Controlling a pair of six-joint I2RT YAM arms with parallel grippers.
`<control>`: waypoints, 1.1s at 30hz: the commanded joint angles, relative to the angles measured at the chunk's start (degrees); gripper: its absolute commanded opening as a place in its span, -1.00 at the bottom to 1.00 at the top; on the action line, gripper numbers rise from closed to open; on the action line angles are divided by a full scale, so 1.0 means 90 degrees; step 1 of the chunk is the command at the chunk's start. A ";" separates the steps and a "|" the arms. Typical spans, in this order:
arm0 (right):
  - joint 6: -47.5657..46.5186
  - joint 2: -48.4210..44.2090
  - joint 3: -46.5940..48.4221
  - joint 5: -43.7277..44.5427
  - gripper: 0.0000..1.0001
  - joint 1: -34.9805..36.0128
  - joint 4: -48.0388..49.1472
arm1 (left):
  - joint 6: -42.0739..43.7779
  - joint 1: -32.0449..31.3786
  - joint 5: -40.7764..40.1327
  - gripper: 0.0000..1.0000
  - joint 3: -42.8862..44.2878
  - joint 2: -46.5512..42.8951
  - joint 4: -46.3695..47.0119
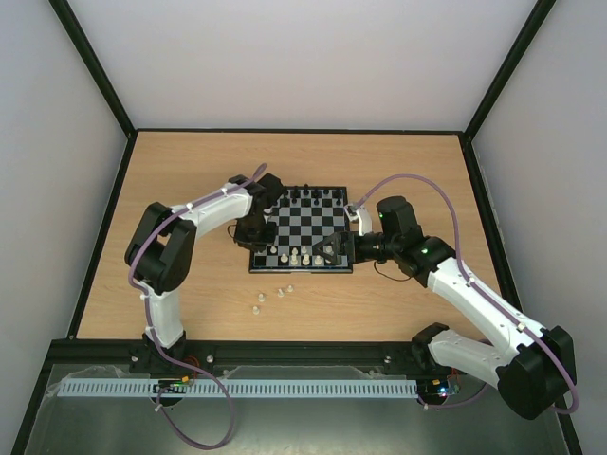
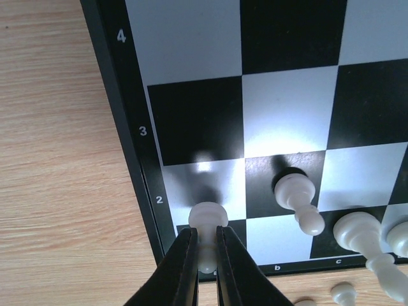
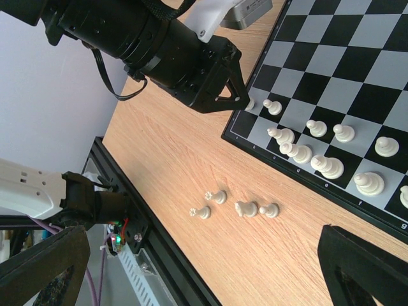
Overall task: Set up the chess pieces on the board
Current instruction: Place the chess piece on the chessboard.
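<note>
The board (image 1: 285, 213) lies mid-table, its black rim (image 2: 136, 159) close under my left wrist. My left gripper (image 2: 205, 245) is shut on a white pawn (image 2: 208, 215), holding it over the board's near left corner square by the "2" mark. Several white chess pieces (image 3: 328, 166) stand on the two near rows. Several more (image 3: 247, 208) lie on the wood in front of the board (image 3: 299, 173). My right gripper (image 3: 201, 255) hangs open above the board with nothing between its fingers. From above, the right gripper (image 1: 332, 251) sits over the board's near right part.
Black chessmen (image 1: 313, 194) line the board's far rows. The left arm's dark wrist (image 3: 172, 51) reaches over the board's near left corner. A black rail (image 3: 153, 236) runs along the table's near edge. Walls close in both sides.
</note>
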 commanded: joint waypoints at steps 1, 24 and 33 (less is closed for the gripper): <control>-0.0094 -0.0120 -0.0081 -0.0141 0.97 -0.0004 -0.0104 | 0.0104 0.0038 -0.0043 -0.92 0.0258 0.0133 -0.0173; -0.0094 -0.0101 -0.0110 -0.0179 0.97 -0.0006 -0.0073 | 0.0169 0.0071 -0.0110 -0.86 0.0243 0.0244 -0.0259; -0.0085 -0.0101 -0.0119 -0.0228 0.97 -0.0012 -0.0050 | 0.0158 0.0080 -0.0074 -0.64 0.0207 0.0234 -0.0239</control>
